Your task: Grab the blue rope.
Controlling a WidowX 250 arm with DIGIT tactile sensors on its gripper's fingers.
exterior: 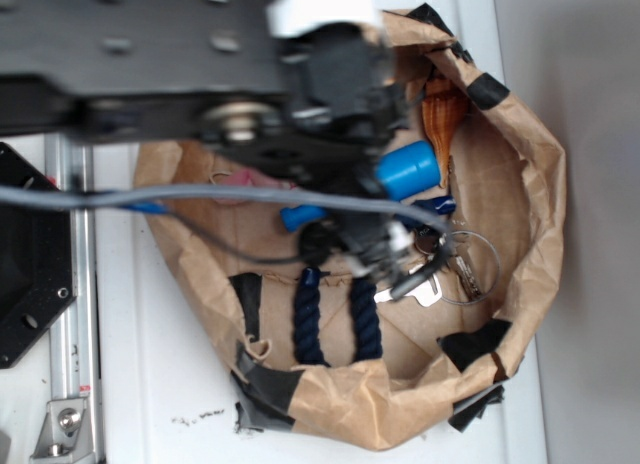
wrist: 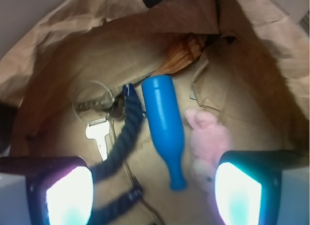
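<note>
The blue rope (exterior: 308, 329) is a thick navy twisted cord lying bent inside the brown paper bag (exterior: 520, 174), with two strands showing near the bag's lower wall. In the wrist view the blue rope (wrist: 127, 133) runs from beside the keys down under my left finger, and a second strand crosses lower. My gripper (wrist: 154, 191) hangs open above the bag floor with nothing between its fingers (wrist: 70, 193). The rope lies at the left finger, not in the gap. In the exterior view the gripper (exterior: 365, 246) is over the bag's middle.
A bright blue plastic bottle (wrist: 164, 123) lies between the fingers' line, next to a pink plush (wrist: 208, 142) on the right. A key and ring (wrist: 97, 128) lie left of the rope. An orange shell-like object (wrist: 181, 53) sits farther back. The bag walls rise all round.
</note>
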